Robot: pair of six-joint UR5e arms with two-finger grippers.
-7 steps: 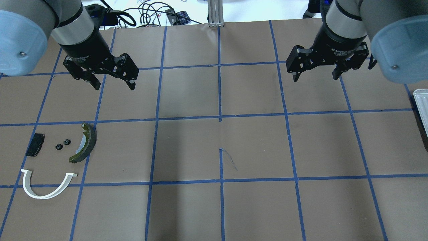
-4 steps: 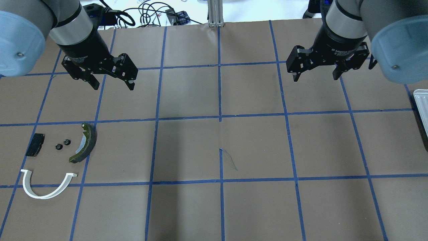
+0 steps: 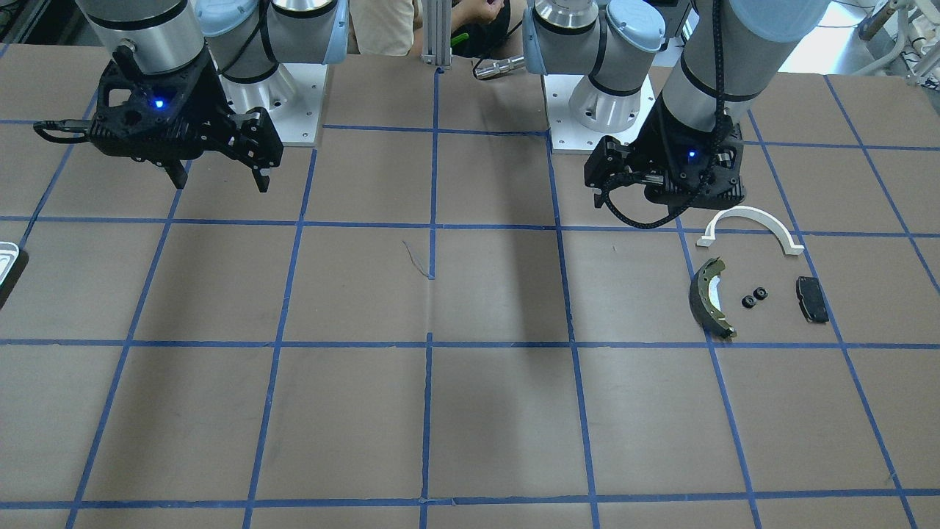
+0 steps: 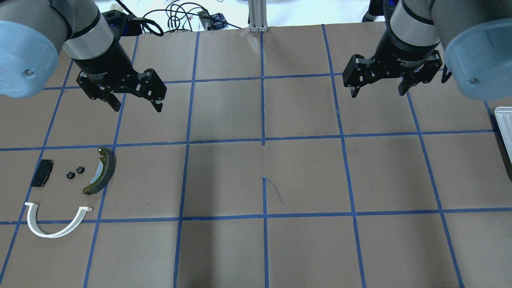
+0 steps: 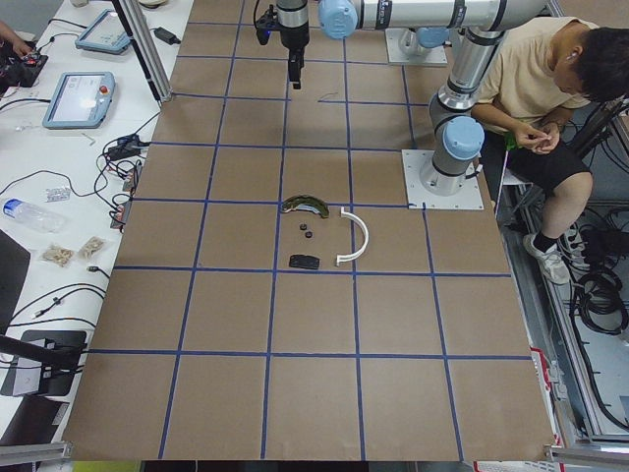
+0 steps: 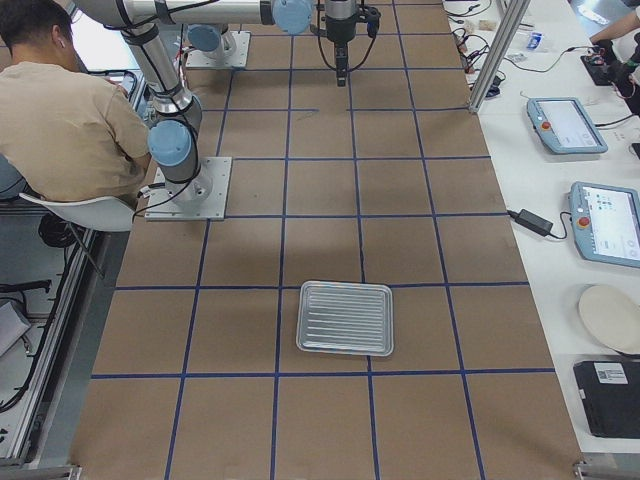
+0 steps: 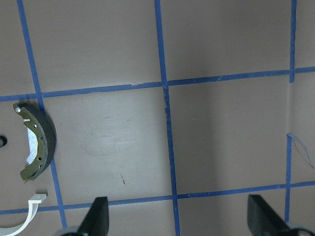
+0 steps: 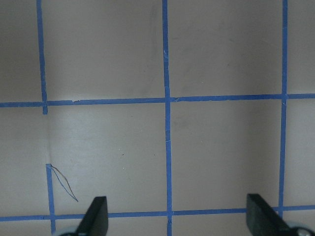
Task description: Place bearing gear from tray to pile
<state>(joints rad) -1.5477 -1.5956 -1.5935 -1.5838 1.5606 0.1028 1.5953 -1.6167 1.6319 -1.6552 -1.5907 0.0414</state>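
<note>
The pile lies at the table's left: a white arch strip (image 4: 56,224), an olive-green brake shoe (image 4: 102,171), a black pad (image 4: 42,173) and two small black bearing gears (image 4: 70,175) (image 4: 80,170) between pad and shoe. My left gripper (image 4: 137,105) is open and empty, hovering beyond the pile. My right gripper (image 4: 377,90) is open and empty over the far right of the table. The tray (image 4: 505,128) shows as a sliver at the right edge. In the exterior right view the tray (image 6: 345,317) is silvery and ribbed, with nothing in it.
Brown paper with a blue tape grid covers the table. Cables (image 4: 176,16) lie beyond the far edge. A seated person (image 5: 550,108) is beside the robot bases. Tablets (image 6: 565,125) lie on the side bench.
My left gripper has shifted slightly and turned a little above the table. The right gripper and the pile have not moved.
</note>
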